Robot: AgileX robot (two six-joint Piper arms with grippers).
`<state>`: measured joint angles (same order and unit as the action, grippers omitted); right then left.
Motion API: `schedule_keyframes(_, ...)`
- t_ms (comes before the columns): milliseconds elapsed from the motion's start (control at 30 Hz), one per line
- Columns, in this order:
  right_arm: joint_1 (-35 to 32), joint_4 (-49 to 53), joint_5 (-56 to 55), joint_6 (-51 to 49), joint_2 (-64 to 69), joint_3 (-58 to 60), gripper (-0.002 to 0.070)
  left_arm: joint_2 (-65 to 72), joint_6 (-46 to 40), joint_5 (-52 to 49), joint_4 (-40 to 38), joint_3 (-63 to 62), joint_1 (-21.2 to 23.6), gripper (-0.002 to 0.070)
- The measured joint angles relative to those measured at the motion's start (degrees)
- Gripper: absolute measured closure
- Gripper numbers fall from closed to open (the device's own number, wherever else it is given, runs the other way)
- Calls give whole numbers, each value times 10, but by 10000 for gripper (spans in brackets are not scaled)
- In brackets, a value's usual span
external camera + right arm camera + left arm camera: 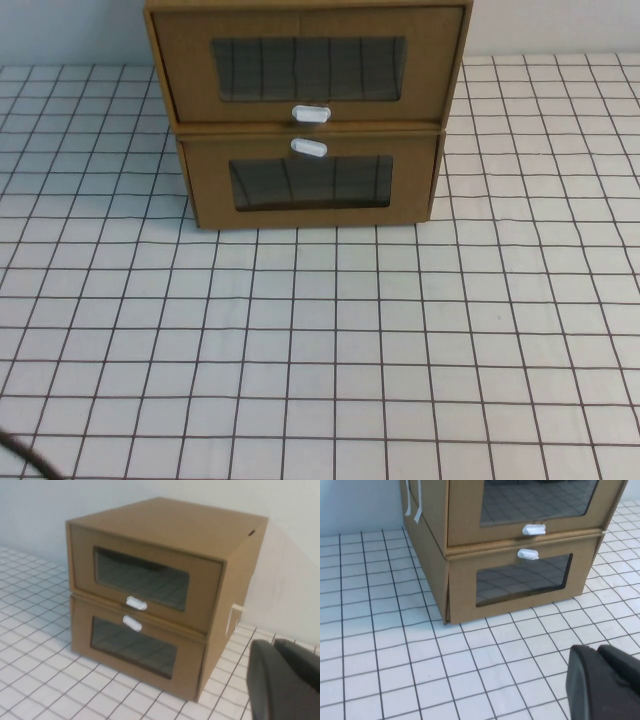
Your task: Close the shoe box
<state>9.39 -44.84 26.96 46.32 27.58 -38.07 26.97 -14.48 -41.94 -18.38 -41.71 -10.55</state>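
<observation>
The shoe box [310, 65] is the upper of 2 stacked brown boxes at the far edge of the table [320, 350], its white tab [311, 114] just below its clear window. In the high view and right wrist view its front juts slightly forward of the lower box [310, 185], whose tab [308, 148] sits above its own window, so it looks a little open.

A likely slip is pushing the wrong front, since the 2 tabs lie close together. An off-centre or hard push could also shove the whole stack backward rather than slide the drawer in.

The left gripper [602, 682] and right gripper [285, 680] hang well short of the boxes, touching nothing; how far their fingers are apart cannot be told.
</observation>
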Motion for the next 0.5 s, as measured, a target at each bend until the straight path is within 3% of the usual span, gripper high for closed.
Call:
schedule_keyframes(233,0,11,17,0,-88,89,689,-121,25,35,-3,74,0,680)
schedule_keyframes(500,-1,-8,34,0,-99,120,689,-142,28,50,-3,80,0,680)
